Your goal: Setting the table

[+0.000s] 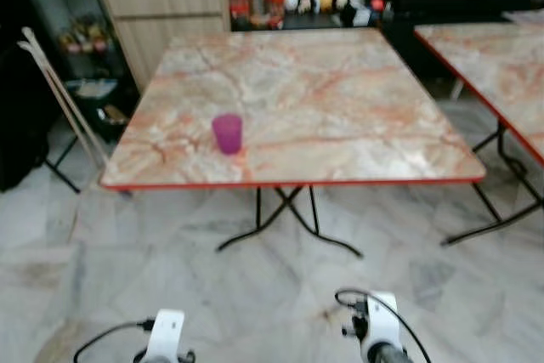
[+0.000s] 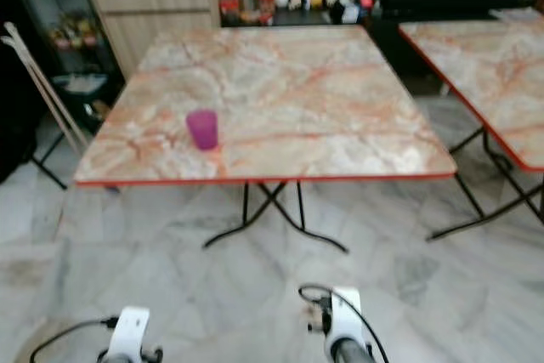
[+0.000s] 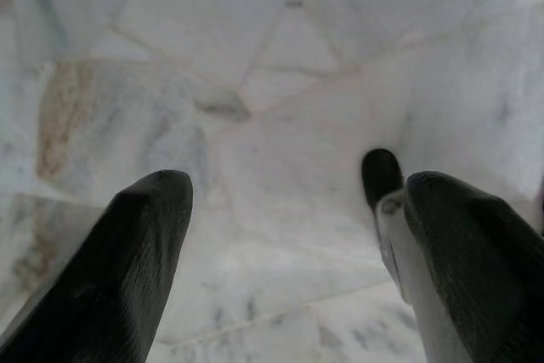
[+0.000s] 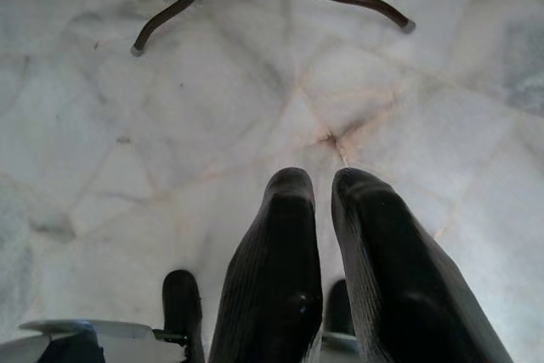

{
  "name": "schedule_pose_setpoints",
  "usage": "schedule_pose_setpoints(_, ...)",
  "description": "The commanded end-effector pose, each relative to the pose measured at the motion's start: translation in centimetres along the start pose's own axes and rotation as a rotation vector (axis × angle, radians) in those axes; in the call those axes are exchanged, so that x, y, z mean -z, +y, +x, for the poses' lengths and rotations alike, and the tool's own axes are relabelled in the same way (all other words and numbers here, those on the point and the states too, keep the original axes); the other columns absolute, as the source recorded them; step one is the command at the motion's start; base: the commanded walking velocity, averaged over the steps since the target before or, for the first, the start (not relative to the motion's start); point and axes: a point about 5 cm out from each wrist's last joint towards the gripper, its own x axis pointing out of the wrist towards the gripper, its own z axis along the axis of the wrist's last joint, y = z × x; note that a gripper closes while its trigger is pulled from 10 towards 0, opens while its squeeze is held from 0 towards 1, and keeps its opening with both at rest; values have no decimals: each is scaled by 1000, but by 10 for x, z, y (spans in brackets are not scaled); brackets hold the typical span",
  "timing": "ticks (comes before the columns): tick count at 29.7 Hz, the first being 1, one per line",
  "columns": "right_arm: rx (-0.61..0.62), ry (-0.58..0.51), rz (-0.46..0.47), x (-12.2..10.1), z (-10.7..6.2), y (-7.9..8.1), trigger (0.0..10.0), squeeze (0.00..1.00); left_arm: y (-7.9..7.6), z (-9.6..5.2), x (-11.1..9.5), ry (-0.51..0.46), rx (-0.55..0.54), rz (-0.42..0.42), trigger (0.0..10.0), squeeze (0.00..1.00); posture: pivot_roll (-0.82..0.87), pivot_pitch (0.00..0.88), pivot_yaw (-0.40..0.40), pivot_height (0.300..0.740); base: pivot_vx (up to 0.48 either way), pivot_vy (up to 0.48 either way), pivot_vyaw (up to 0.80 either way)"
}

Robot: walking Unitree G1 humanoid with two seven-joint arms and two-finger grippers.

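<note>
1. A square folding table (image 1: 340, 99) with a marble-pattern top and red edging stands on a pale marble floor (image 1: 170, 278). A second, similar table (image 1: 501, 65) to the robot's right is cut off by the frame.
2. A wooden cabinet (image 1: 161, 14) stands beyond the table's far left corner. The jars and small items along the wall behind are too blurred to identify.
3. Both arms hang low over the floor, well short of the table. The left gripper (image 3: 289, 244) has its fingers spread wide and empty. The right gripper (image 4: 323, 235) has its fingers nearly together, holding nothing.
4. A small purple cup (image 1: 227, 133) stands upright near the table's front edge, towards its left corner. It looks like light, rigid plastic, probably smooth and easy to tip. A grasp across its sides at mid-height seems best. Whether it holds anything cannot be seen.
</note>
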Motion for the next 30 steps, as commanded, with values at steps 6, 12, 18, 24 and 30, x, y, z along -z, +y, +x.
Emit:
schedule_pose_setpoints(6,10,-8,-3,-2,0,-4,10000,0,-4,0,-3,-40,6,-11,10000,0,-25,0,35,740,0,0,0)
schedule_pose_setpoints(12,0,-5,-14,-2,0,-2,10000,0,-2,-1,3,-27,-8,-4,10000,0,-15,0,30,740,0,0,0)
schedule_pose_setpoints(18,6,-8,-10,-2,0,-4,10000,0,0,0,-3,-49,-21,-10,10000,0,-17,0,26,740,0,0,0)
schedule_pose_setpoints(24,14,-11,-1,-4,0,-5,10000,0,-1,1,-10,-64,-15,-27,10000,0,-13,0,25,740,0,0,0)
schedule_pose_setpoints(30,13,-35,-32,-8,1,-3,10000,0,1,0,-7,-46,-34,-44,10000,0,-18,0,26,740,0,0,85)
